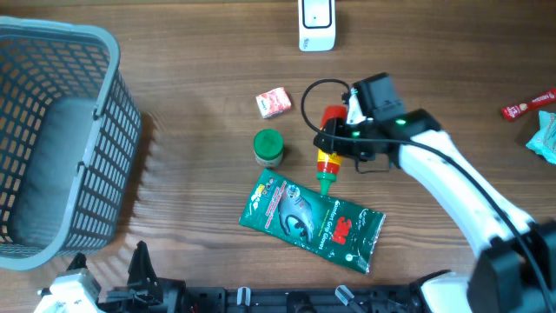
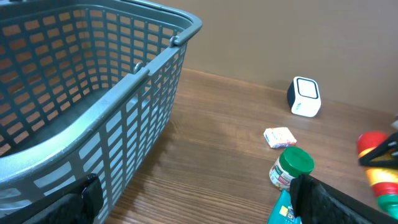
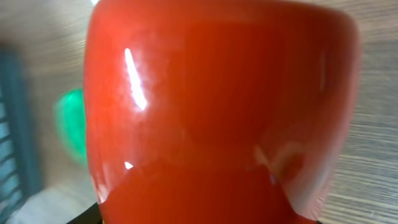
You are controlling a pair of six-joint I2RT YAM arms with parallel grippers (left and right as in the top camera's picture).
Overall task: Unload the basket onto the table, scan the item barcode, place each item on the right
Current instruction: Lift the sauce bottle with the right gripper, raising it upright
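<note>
The grey plastic basket (image 1: 104, 52) filled the left end of the table, its lattice walls bare of any label. Next in size lay the green pouch (image 1: 308, 217), flat on the wood with "3M" in red near one end; the rest of its print was too small for me to read. My right claw (image 1: 337, 137) was pinched across the sauce bottle (image 1: 327, 162) — red body, yellow band, green nozzle — which lay just above the pouch with its nozzle toward it. From my right wrist I saw only glossy red plastic, no barcode. My left claw (image 2: 194, 186) hung spread wide beside the basket, holding nothing. A green-lidded jar (image 1: 268, 146) stood just left of the bottle. The white scanner (image 1: 316, 24) sat at the far edge, well apart from the bottle. Smallest was a red-and-white packet (image 1: 273, 102) above the jar — lettering unreadable.
</note>
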